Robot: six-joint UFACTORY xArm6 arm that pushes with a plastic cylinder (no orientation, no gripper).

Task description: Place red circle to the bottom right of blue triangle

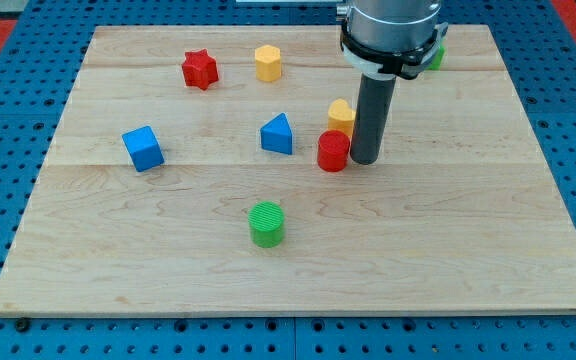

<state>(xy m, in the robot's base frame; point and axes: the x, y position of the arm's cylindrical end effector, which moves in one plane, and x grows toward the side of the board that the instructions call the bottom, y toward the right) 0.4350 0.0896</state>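
The red circle (333, 152), a short red cylinder, stands on the wooden board just to the right of and slightly below the blue triangle (278, 134). My tip (364, 160) is at the red circle's right side, touching or nearly touching it. The dark rod rises from there to the arm's head at the view's top. A yellow block (341, 115) sits right behind the red circle, partly hidden by the rod.
A red star (200, 69) and a yellow hexagon (268, 62) lie at the view's top left. A blue cube (143, 148) is at the left. A green cylinder (266, 223) is below centre. A green block (435, 56) peeks out behind the arm.
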